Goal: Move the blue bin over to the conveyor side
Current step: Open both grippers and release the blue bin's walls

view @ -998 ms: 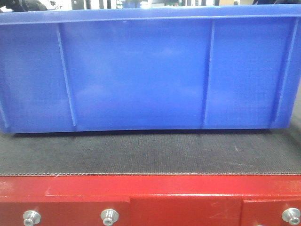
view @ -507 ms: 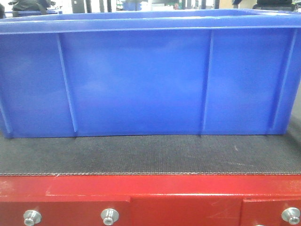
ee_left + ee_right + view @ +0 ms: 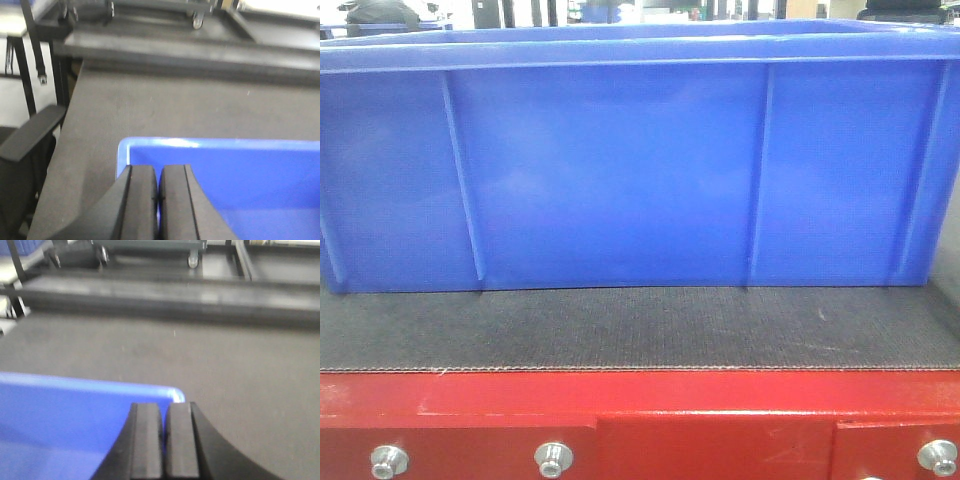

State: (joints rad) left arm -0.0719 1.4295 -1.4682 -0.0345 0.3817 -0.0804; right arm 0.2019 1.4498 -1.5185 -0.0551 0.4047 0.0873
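The blue bin [image 3: 620, 170] stands flat on the conveyor's dark grey belt [image 3: 640, 330], above the red frame [image 3: 640, 420], and fills most of the front view. My left gripper [image 3: 159, 200] is shut on the bin's left end wall near its far corner [image 3: 240, 175], one finger inside and one outside. My right gripper [image 3: 164, 440] is shut on the bin's right end wall near its far corner [image 3: 65, 425]. The belt stretches beyond the bin in both wrist views [image 3: 150, 105] [image 3: 225, 360]. Neither gripper shows in the front view.
Silver bolts [image 3: 552, 460] line the red frame's front. A dark rail [image 3: 200, 55] runs along the belt's far side. A black chair armrest [image 3: 30, 132] stands off the belt's left edge. A strip of bare belt lies in front of the bin.
One second ago the bin sat higher in the front view with its base just off the belt. It came down onto the belt and has been still for the last half second.
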